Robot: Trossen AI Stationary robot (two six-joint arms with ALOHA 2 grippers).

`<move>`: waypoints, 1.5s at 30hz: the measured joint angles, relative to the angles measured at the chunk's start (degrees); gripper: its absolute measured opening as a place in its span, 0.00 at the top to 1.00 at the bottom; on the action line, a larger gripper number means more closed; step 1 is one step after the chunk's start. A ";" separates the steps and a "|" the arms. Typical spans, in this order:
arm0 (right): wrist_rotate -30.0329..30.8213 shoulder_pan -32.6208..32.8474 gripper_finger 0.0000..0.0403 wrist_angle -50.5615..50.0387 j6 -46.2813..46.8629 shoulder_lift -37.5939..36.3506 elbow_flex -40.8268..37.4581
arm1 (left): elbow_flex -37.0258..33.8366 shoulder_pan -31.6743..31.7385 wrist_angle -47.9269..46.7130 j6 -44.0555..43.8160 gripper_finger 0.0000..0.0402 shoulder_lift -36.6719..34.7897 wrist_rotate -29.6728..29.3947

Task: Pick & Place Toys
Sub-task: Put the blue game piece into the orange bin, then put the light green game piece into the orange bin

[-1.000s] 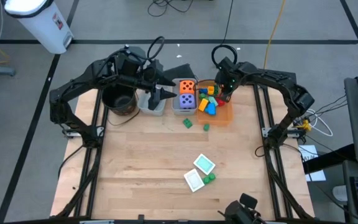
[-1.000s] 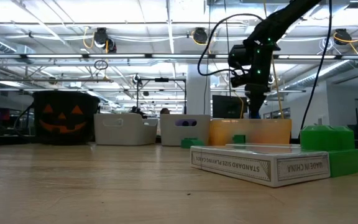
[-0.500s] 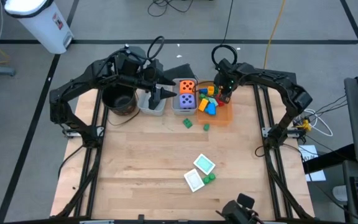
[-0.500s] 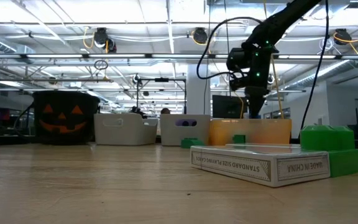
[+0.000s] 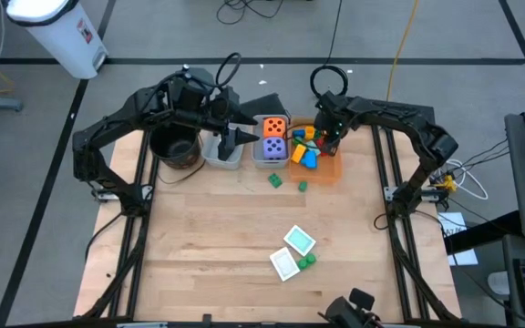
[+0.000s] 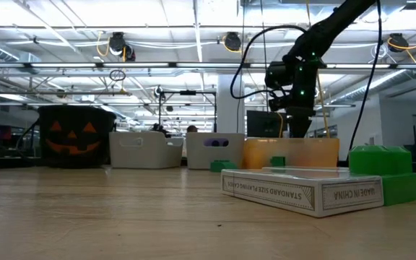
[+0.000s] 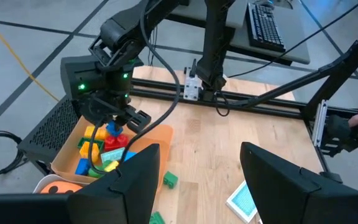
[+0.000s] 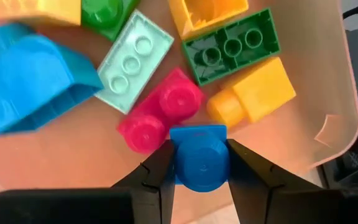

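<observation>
While the left gripper (image 5: 236, 137) hangs idle over the pale grey bin (image 5: 222, 155) with its fingers (image 7: 278, 180) parted and nothing between them, the right gripper (image 5: 327, 135) hovers above the orange bin (image 5: 330, 169) at the back of the bench (image 5: 217, 237), clamped on a small blue block (image 8: 199, 158). Under it, loose in that orange bin, lie a red block (image 8: 160, 115), a mint block (image 8: 132, 59), a dark green block (image 8: 238, 46), yellow blocks (image 8: 253, 93) and a bigger blue piece (image 8: 33, 84). Next door, a second grey bin (image 5: 272, 157) carries the orange die (image 5: 274, 127) and the purple die (image 5: 274, 146). Two green blocks (image 5: 275, 180) sit on the wood just in front of the bins. Nearer the bench's front edge, a teal card (image 5: 299, 240) and a white card (image 5: 284, 264) lie with another green block (image 5: 307, 261) just beside them. A black pot (image 5: 173, 146) stands beside the grey bin.
</observation>
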 joint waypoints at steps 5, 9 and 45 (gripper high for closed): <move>0.09 0.94 0.74 2.44 2.07 -0.44 -1.37 | 0.00 0.00 0.00 0.02 0.42 0.00 -0.02; 0.27 1.84 0.74 3.31 1.22 -0.47 -1.45 | 0.00 0.02 0.00 0.06 0.42 0.00 -0.02; -2.54 2.15 0.32 6.22 10.31 -22.00 -1.23 | 0.04 -0.26 10.53 0.96 0.42 0.00 0.02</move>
